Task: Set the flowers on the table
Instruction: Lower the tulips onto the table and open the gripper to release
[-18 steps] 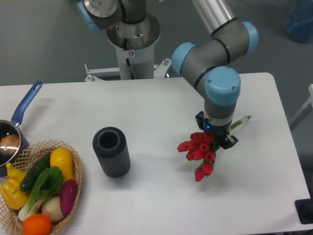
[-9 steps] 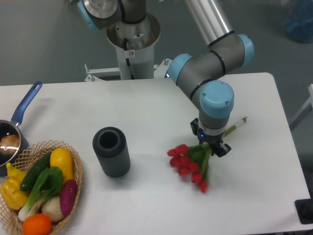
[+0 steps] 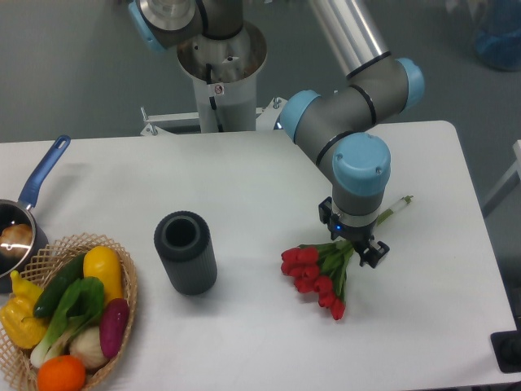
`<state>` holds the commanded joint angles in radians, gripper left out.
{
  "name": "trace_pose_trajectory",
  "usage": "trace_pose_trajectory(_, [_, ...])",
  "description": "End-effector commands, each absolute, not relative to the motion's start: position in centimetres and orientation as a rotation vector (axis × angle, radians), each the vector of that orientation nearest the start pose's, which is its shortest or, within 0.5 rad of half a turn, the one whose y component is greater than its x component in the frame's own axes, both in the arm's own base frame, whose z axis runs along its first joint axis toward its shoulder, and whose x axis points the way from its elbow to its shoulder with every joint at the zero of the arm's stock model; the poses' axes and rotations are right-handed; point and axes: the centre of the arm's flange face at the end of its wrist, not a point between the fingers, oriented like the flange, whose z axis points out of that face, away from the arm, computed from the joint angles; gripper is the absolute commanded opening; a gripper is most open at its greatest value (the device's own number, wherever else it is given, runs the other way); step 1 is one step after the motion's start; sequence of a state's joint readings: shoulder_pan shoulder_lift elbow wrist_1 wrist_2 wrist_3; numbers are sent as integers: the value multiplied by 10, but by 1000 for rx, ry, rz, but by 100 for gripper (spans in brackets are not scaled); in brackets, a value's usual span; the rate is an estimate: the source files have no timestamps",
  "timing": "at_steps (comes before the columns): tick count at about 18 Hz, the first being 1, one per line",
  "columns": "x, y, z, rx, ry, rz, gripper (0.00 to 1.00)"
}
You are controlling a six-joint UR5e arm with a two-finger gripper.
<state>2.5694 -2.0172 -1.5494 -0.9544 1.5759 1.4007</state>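
The flowers (image 3: 313, 274), a bunch of red tulip buds on green stems, lie flat on the white table (image 3: 244, 175) right of centre, buds pointing to the lower left. The pale stem end (image 3: 399, 204) sticks out to the upper right. My gripper (image 3: 356, 243) points straight down over the stems just behind the buds. Its fingers stand wide apart, open above the stems. The wrist hides part of the stems.
A dark cylinder (image 3: 186, 252) stands left of the flowers. A wicker basket (image 3: 129, 281) of vegetables is at the front left, with a blue-handled pan (image 3: 32, 191) behind it. The arm's base (image 3: 220, 73) is at the back edge.
The flowers came down from hanging in the gripper to lying on the table. The gripper moved slightly left and lower, and its fingers have spread wide.
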Motion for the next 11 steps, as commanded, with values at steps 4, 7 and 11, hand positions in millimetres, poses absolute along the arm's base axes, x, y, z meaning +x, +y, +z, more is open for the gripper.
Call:
trace_pose_trajectory(4, [-483,477,331,-2860,487,281,100])
trace_pose_trajectory(7, [-485,482,334,-2830,492,340,100])
trace_pose_trajectory(11, [-493,476,333,-2833,490,345,100])
